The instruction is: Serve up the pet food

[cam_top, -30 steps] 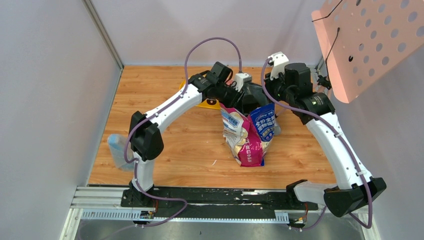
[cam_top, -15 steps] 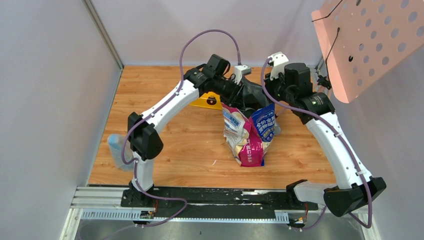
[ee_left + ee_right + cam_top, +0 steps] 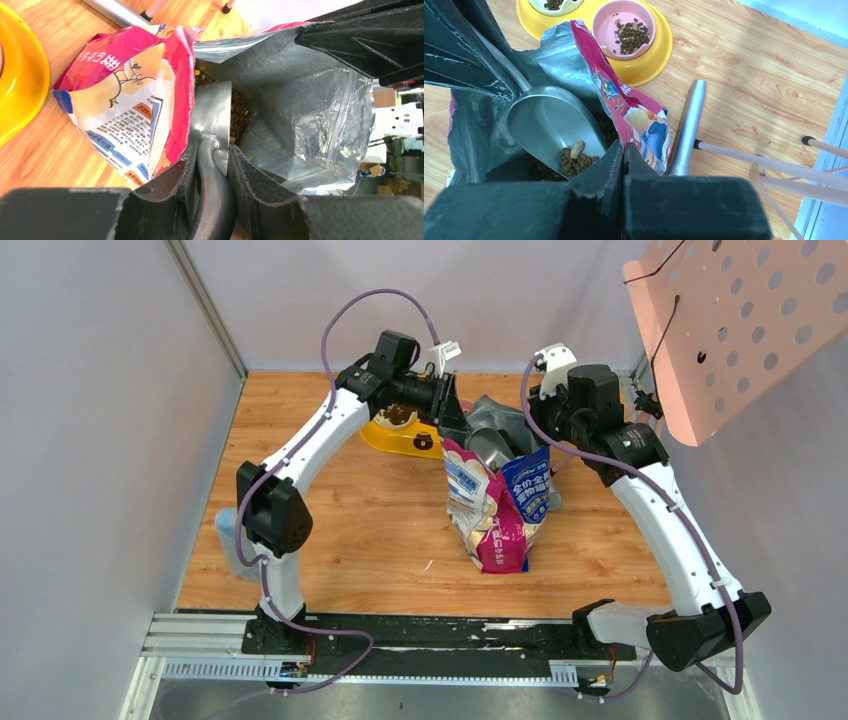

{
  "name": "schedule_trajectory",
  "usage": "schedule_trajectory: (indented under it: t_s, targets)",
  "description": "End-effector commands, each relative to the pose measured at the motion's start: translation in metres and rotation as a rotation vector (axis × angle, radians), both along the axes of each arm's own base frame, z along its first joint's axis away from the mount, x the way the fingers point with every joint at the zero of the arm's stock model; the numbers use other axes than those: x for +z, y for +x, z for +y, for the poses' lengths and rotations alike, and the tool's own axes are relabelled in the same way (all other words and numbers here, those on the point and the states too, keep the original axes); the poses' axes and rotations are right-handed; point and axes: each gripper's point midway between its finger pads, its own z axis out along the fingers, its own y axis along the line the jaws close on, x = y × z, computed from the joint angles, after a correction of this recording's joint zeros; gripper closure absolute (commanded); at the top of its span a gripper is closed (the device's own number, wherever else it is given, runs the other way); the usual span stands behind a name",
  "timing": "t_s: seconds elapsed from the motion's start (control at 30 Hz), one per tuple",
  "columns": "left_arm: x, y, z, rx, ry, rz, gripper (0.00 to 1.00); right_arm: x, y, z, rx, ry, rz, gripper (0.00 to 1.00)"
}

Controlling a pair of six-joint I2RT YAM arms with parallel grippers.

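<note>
One printed food bag (image 3: 495, 510). One metal scoop (image 3: 549, 122). One yellow feeder (image 3: 659, 55) with two bowls: one pink bowl (image 3: 650, 20), one pale bowl (image 3: 540, 7). Four lots of pet food (image 3: 628, 36): both bowls, scoop, bag. One silver tube (image 3: 688, 125).

— What is the bag (image 3: 125, 100) made of?
— Glossy printed film outside, crinkled silver foil inside.
— And the scoop (image 3: 549, 125)?
— Grey metal, smooth, with a dull sheen. The kibble (image 3: 576, 161) in it looks dry and matt.
— The bench (image 3: 749, 65)?
— Wood grain, faintly satin. On it are a shiny yellow plastic dish (image 3: 655, 59) with a smooth pink cup (image 3: 649, 20), and a brushed metal tube (image 3: 688, 125).
— The jaws of the right gripper (image 3: 623, 147)?
— Matt black plastic, rough at the edges.
</note>
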Motion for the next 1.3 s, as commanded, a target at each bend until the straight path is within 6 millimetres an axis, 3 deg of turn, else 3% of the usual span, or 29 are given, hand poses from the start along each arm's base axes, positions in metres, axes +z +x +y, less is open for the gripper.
schedule_trajectory:
  t_s: [0.0,0.1,0.2,0.23,0.4,0.5,0.7,0.73,0.97,1.03,1.1,1.2,1.27]
  targets:
    - [0.053,-0.006,0.010,0.069,-0.055,-0.123,1.00,0.033,0.010,0.001,-0.007,0.034,-0.106,1.00]
    - [0.068,0.022,0.030,0.284,-0.005,-0.206,1.00,0.030,0.010,0.001,-0.009,0.031,-0.101,1.00]
    - [0.076,0.032,0.042,0.365,-0.023,-0.182,1.00,0.029,0.011,0.001,-0.005,0.032,-0.098,1.00]
    - [0.083,0.030,0.039,0.364,-0.068,-0.141,1.00,0.029,0.011,0.002,-0.004,0.031,-0.099,1.00]
    - [0.073,0.028,0.041,0.297,-0.203,0.108,1.00,0.027,0.011,0.000,-0.007,0.020,-0.101,1.00]
    - [0.073,0.037,0.049,0.291,-0.315,0.239,1.00,0.026,0.010,-0.001,-0.007,0.017,-0.102,1.00]
    - [0.071,0.030,0.061,0.244,-0.355,0.311,1.00,0.027,0.008,-0.003,-0.010,0.007,-0.110,1.00]
    - [0.078,0.026,0.062,0.210,-0.384,0.331,1.00,0.027,0.009,-0.003,-0.010,0.007,-0.110,1.00]
    - [0.058,0.011,0.070,0.136,-0.390,0.496,1.00,0.028,0.010,-0.003,-0.008,0.006,-0.110,1.00]
    - [0.064,0.012,0.075,0.125,-0.402,0.495,1.00,0.029,0.009,-0.003,-0.008,0.007,-0.112,1.00]
    - [0.069,0.017,0.072,0.142,-0.423,0.485,1.00,0.028,0.009,-0.003,-0.007,0.006,-0.111,1.00]
    - [0.075,0.001,0.047,0.044,-0.391,0.487,1.00,0.026,0.010,0.000,0.002,0.011,-0.098,1.00]
    - [0.084,0.001,0.050,0.033,-0.401,0.465,1.00,0.031,0.010,0.002,0.009,0.020,-0.104,1.00]
